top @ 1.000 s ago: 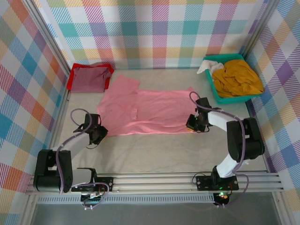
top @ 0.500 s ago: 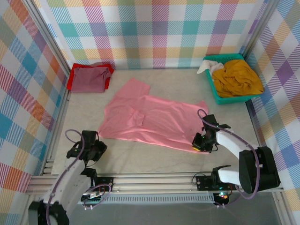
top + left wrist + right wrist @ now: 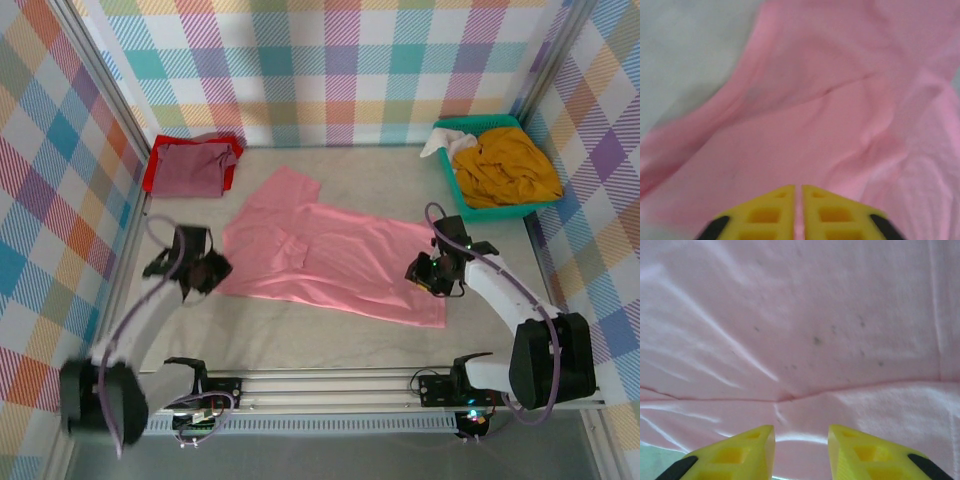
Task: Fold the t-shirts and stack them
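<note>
The salmon-pink t-shirt (image 3: 330,250) lies spread across the middle of the table (image 3: 330,345), set on a slant. One sleeve points toward the far edge, and its right-hand end runs down toward the near edge. Its near side is already folded over, with that sleeve lying on the body. Soft ridges and a long crease cross the cloth.

The left gripper (image 3: 207,272) sits at the shirt's left edge, toward the left side of the table. Its yellow fingers (image 3: 765,217) are pressed together with the barest slit between them. That slit pinches no cloth. The right gripper (image 3: 428,277) hovers over the shirt's right end with its jaws parted a little and nothing between them, pink cloth just below.

A folded maroon t-shirt (image 3: 190,168) rests on a red t-shirt (image 3: 150,182) in the far left corner. A mustard-yellow t-shirt (image 3: 505,168) is heaped in a teal basket (image 3: 462,208) at the far right corner.

The step in hand looks like laying the shirt flat and square before the next fold. To do it well, each gripper should probably take both layers right at an outer corner. They should then draw apart gently until the ridges ease out, and turn the shirt so its long side runs along the near edge. Grabbing too deep would likely bunch it up.
</note>
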Robot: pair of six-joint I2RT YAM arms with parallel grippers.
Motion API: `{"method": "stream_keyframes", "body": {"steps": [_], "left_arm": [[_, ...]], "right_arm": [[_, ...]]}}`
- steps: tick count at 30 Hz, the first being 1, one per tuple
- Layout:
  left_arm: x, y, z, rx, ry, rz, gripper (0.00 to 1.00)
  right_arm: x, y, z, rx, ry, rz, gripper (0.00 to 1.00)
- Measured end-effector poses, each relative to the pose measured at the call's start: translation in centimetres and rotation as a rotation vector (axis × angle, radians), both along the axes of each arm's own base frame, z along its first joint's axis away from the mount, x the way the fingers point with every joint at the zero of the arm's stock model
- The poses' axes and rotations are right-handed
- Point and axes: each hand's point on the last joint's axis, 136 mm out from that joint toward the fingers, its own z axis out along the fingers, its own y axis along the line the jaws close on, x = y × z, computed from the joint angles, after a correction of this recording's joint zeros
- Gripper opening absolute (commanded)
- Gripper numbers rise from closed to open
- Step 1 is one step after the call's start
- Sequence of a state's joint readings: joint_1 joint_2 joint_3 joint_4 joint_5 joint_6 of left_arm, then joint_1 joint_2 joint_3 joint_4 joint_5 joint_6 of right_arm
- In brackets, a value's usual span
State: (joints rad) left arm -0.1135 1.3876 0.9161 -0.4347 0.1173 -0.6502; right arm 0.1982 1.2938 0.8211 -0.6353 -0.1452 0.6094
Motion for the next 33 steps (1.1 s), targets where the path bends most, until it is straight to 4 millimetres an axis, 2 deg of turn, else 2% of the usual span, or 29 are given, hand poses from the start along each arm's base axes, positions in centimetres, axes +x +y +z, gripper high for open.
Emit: {"method": "stream_keyframes", "body": {"steps": [1, 4, 8, 12, 15, 17, 19, 24, 28, 30, 31, 32, 33], "left_arm": [[2.0, -0.5, -0.5, 0.001, 0.001, -0.023, 0.00], [5.3, -1.2, -3.0, 0.005, 0.018, -0.066, 0.00], [5.5, -1.3, -6.7, 0.015, 0.089, -0.073, 0.00], [5.0, -0.9, -9.0, 0.008, 0.112, -0.053, 0.00], [4.4, -0.5, -9.0, -0.010, 0.073, -0.014, 0.00], [3.2, -0.2, -9.0, -0.023, 0.061, 0.017, 0.00], [1.1, 0.2, -9.1, -0.036, 0.058, 0.053, 0.00], [-3.9, 1.4, -9.2, -0.033, 0.074, 0.132, 0.00], [-7.2, 2.7, -9.0, 0.020, 0.112, 0.160, 0.07], [-7.5, 3.1, -8.4, 0.049, 0.117, 0.155, 0.14], [-7.2, 3.1, -7.7, 0.062, 0.112, 0.143, 0.22], [-6.5, 3.2, -6.7, 0.075, 0.098, 0.126, 0.30], [-5.1, 3.0, -5.0, 0.086, 0.064, 0.103, 0.34]], "right_arm": [[0.5, 0.1, 0.3, 0.003, -0.011, -0.001, 0.35], [1.9, 0.4, 1.5, 0.012, -0.056, 0.000, 0.37], [4.1, 0.9, 4.4, 0.028, -0.143, 0.013, 0.39], [6.3, 1.4, 7.7, 0.041, -0.251, 0.035, 0.43], [7.7, 1.6, 9.7, 0.044, -0.316, 0.049, 0.45], [8.4, 1.8, 10.7, 0.042, -0.346, 0.060, 0.46], [9.1, 1.9, 11.3, 0.042, -0.372, 0.068, 0.46], [10.2, 2.3, 11.2, 0.042, -0.388, 0.085, 0.46], [10.7, 2.5, 9.9, 0.041, -0.364, 0.096, 0.47], [11.0, 2.6, 8.9, 0.035, -0.339, 0.102, 0.47], [11.3, 2.6, 8.3, 0.034, -0.324, 0.106, 0.47], [11.5, 2.7, 7.9, 0.033, -0.314, 0.110, 0.47], [11.8, 2.8, 7.5, 0.035, -0.303, 0.114, 0.47]]}}
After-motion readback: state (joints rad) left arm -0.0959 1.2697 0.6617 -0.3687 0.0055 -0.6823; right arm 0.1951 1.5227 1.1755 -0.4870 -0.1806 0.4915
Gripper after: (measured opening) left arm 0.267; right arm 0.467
